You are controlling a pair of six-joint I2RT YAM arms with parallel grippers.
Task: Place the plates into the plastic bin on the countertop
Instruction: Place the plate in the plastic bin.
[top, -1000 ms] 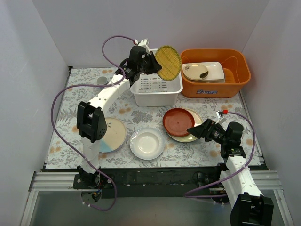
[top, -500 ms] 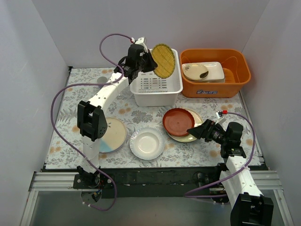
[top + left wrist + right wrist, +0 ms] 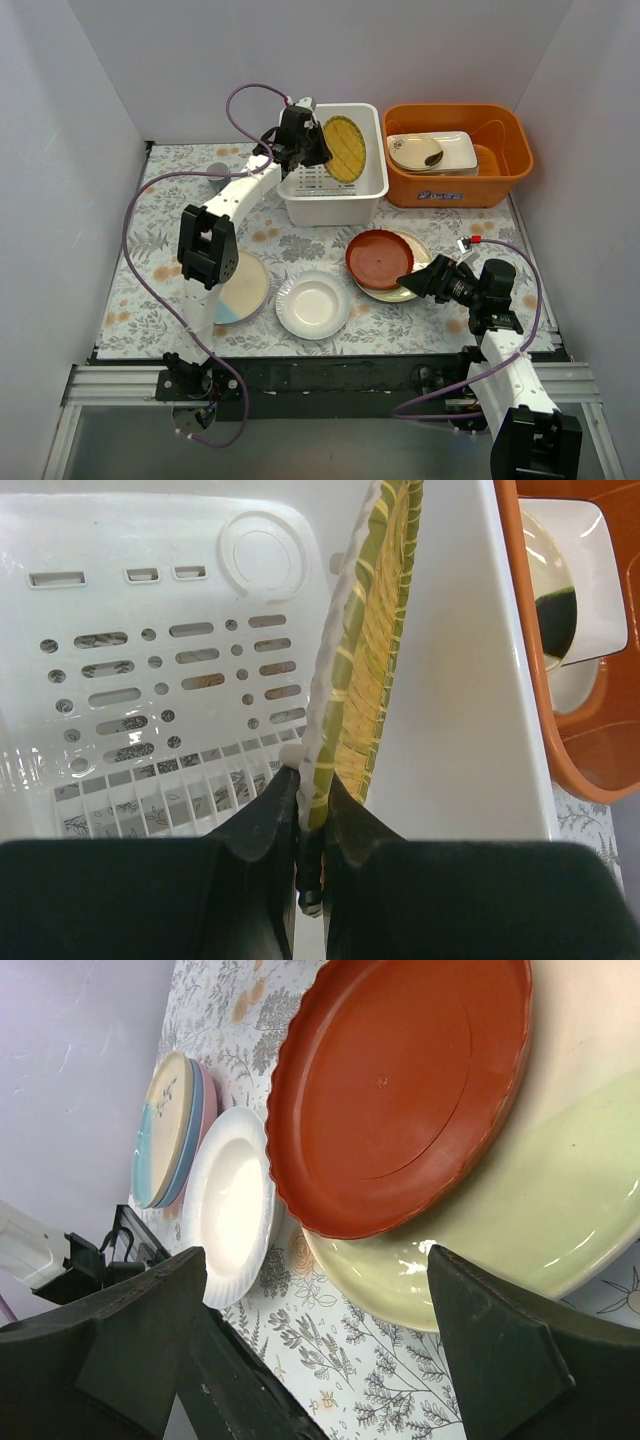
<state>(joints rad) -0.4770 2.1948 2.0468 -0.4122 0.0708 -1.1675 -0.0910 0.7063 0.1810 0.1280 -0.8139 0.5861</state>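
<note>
My left gripper is shut on the rim of the woven yellow plate. It holds the plate on edge inside the white plastic bin, close to the bin's right wall. In the left wrist view the plate stands between my fingers over the slotted bottom. My right gripper is open and empty, just near of a red plate lying on a cream plate. A white plate and a cream-and-light-blue stack lie on the countertop.
An orange tub right of the bin holds a rectangular white dish with a beige bowl. A small mug stands at the back left. White walls close in the sides and back.
My left gripper has brought the woven plate down and left, from above the bin's right rim to inside the bin. The right arm has hardly moved.
</note>
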